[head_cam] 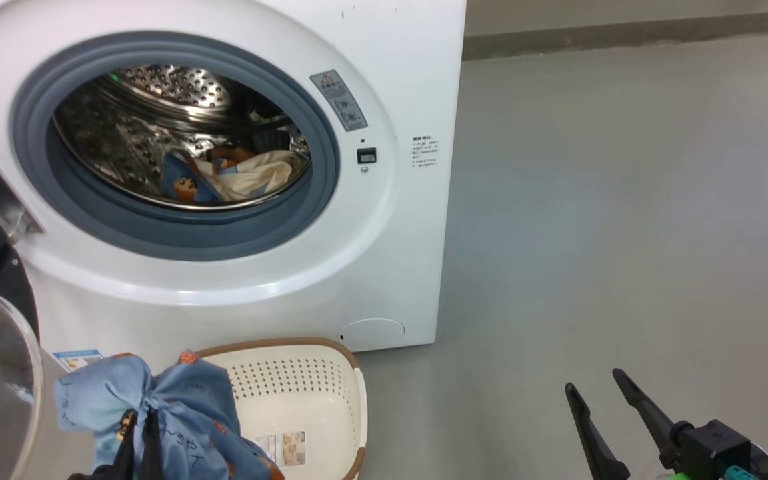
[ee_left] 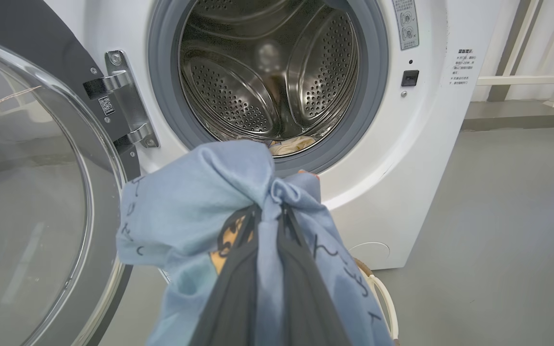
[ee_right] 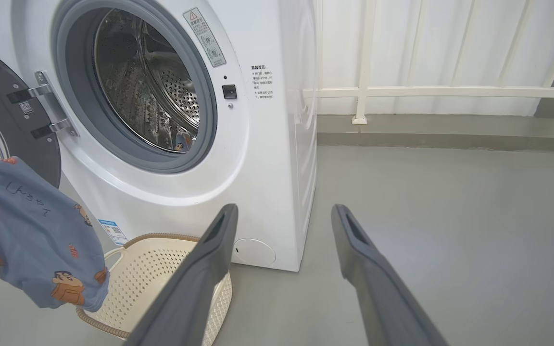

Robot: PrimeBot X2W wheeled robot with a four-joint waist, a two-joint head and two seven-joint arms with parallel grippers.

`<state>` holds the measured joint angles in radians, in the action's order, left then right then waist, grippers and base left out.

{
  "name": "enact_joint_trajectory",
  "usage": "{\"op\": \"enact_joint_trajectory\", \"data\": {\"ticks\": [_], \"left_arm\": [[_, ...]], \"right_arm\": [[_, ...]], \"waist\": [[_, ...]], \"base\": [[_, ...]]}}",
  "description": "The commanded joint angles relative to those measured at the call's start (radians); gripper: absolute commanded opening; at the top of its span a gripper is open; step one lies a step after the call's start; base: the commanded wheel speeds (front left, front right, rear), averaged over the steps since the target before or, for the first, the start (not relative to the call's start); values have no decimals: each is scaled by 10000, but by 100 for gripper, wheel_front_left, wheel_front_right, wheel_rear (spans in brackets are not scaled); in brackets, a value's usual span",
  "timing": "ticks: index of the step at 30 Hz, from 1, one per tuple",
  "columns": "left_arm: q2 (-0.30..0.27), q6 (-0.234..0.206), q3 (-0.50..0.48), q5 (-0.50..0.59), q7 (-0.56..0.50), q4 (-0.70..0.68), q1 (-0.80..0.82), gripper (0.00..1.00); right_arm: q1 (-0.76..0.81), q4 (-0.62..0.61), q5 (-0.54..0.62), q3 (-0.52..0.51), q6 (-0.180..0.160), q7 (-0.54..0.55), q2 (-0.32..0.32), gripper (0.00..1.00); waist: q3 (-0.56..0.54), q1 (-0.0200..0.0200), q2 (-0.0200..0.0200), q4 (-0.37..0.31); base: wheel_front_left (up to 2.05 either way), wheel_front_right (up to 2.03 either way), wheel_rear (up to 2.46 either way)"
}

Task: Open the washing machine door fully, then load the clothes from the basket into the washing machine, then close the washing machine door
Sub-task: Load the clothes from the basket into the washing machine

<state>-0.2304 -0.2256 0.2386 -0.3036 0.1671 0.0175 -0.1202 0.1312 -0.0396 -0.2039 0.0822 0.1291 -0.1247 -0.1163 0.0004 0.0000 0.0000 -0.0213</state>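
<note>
The washing machine (head_cam: 397,80) is finished in glossy white; its drum (head_cam: 171,87) is formed of shiny perforated steel, the gasket (head_cam: 177,233) of matt rubber. The basket (head_cam: 304,383) is moulded in perforated plastic; the clothes (head_cam: 184,407) are soft cloth.

Warning triangle (ee_right: 193,15) on washer lbl (ee_right: 206,38); QR code (ee_left: 106,104) on door (ee_left: 60,43).

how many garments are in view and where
2. One blue garment hangs from the shut left gripper; a second garment lies inside the washing machine drum. More may be hidden behind it.
</note>
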Motion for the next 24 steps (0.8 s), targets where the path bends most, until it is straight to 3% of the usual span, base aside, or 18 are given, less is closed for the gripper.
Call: {"op": "enact_joint_trajectory", "data": {"ticks": [1,24], "left_arm": [[-232,-74,-326,-18,-44,-338,217,0],[-316,-225,-238,-134,-95,-514,53,0]], "right_arm": [[-77,-337,79,181,16,-4,-49,100],[62,-478,146,145,16,74,48,100]], "waist": [[-130,0,0,34],[-345,0,0,84]], "base": [[0,0,0],[0,0,0]]}}
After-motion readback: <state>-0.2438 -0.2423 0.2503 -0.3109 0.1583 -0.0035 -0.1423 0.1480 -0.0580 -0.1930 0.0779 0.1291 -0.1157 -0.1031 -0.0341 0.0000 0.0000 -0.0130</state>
